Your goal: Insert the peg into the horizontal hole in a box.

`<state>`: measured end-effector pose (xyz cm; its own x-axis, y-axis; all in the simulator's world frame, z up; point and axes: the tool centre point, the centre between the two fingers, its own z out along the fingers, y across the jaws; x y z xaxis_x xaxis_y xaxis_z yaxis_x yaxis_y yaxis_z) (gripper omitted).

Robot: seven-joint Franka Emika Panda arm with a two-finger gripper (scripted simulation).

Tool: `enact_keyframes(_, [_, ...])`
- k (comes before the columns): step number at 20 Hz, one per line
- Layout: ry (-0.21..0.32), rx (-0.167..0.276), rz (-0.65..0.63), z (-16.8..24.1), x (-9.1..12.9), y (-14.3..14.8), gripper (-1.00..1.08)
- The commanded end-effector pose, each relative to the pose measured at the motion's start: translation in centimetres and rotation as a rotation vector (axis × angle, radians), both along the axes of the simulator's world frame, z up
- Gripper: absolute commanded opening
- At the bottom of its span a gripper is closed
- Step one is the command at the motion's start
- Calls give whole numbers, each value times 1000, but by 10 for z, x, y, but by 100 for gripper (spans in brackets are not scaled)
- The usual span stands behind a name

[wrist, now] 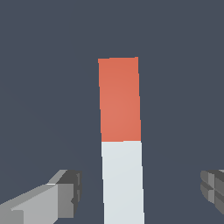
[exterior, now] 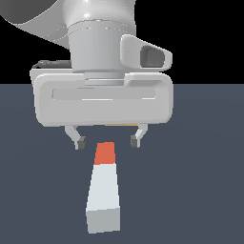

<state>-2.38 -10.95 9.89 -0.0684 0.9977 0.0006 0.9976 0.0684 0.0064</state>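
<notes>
A flat, plain floor (exterior: pixel 200 190) of dark slate blue-grey fills the lower two thirds of the exterior view. It has no pattern, seams or marks, and its colour is even from edge to edge. Above it, across the upper third of the frame, lies a solid black backdrop (exterior: pixel 205 28) with no walls, windows or furniture to be seen. The two areas meet in a straight, level line, like a horizon, visible at the far left and far right of the frame. The light is soft and even, with no clear source. In the wrist view the same dark blue-grey floor (wrist: pixel 43 87) fills the whole background.
</notes>
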Motion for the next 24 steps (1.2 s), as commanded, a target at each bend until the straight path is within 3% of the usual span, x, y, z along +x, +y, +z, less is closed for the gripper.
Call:
enact_keyframes(1, [2,0,16,-11,-3,-14,100])
enact_keyframes(9, [7,-1,39,-28,-6,-37,100])
enact_keyframes(24, [6,-1,38,-48,-6,-36,100])
